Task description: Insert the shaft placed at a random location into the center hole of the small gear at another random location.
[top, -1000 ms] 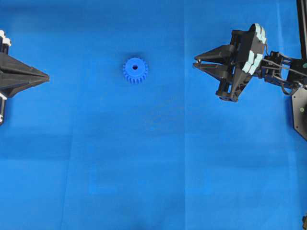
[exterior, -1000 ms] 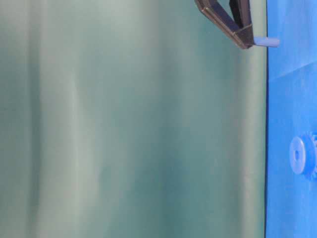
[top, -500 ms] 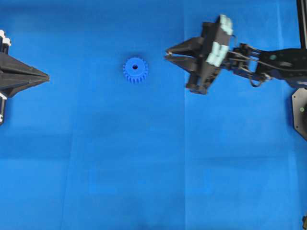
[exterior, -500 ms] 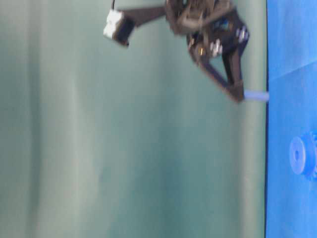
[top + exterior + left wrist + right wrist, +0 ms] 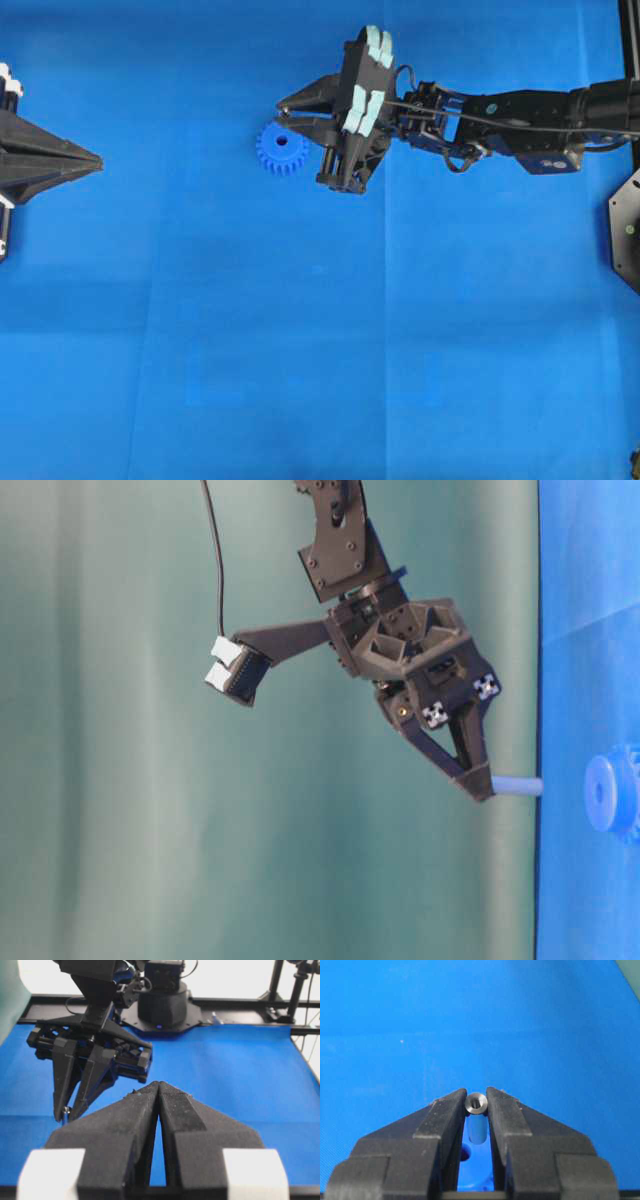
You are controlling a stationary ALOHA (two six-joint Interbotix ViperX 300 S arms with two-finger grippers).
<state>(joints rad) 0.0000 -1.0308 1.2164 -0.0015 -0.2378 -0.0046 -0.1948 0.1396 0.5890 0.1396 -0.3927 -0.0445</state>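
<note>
right gripper [image 5: 283, 108] pinches the shaft [image 5: 516, 786] upright, tip just beside the small gear [image 5: 282, 148], short of the center hole [image 5: 282, 142]; left gripper [image 5: 98, 160] shut, far off.

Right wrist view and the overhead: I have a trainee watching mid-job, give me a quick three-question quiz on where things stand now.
1. True or false: the right gripper is shut on the shaft.
2. Multiple choice: in the overhead view, the right gripper's tip is A) at the small gear's right edge, B) at the mat's far right, C) touching the left gripper.
3. Short answer: how do the left gripper's jaws stand, and does it hold anything?

Key
1. True: the pin sits clamped between the fingertips.
2. A.
3. Closed together and empty, parked at the left edge.
</note>
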